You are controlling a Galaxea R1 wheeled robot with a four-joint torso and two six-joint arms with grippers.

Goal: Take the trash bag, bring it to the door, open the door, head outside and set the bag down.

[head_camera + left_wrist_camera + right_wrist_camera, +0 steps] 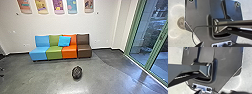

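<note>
Since the trash bag (77, 72) lies on the floor (47, 75) before the seats (54, 53), we judge every step left: pick-up, carry, door (156, 45), setting down outside | bag dark, rounded, seemingly filled, contents hidden from us | left and right jaws: we cannot tell whether spread or pressed together

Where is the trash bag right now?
In the head view, the black trash bag sits on the grey floor, just below the picture's middle, in front of the orange and brown seats.
</note>
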